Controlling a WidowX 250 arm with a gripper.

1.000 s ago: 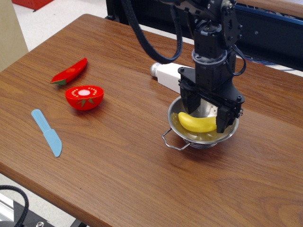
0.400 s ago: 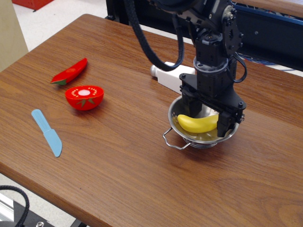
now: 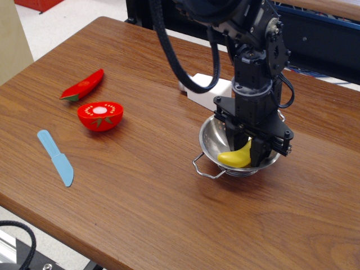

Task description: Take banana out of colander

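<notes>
The yellow banana (image 3: 234,158) lies inside the shiny steel colander (image 3: 209,138) at the centre right of the wooden table. My black gripper (image 3: 247,151) points straight down into the colander bowl. Its fingers stand close together on either side of the banana's right end and are closed on it. The banana's left end sticks out toward the left and still rests low in the bowl. The colander's wire loop handle (image 3: 206,167) faces the front left.
A white salt shaker (image 3: 201,90) lies just behind the colander, partly hidden by the arm. A red tomato half (image 3: 100,115), a red chili pepper (image 3: 83,85) and a blue toy knife (image 3: 56,157) lie on the left part of the table. Black cables hang above.
My gripper has lowered into the bowl and closed its fingers on the banana. The banana has shifted and tipped its right end up.
</notes>
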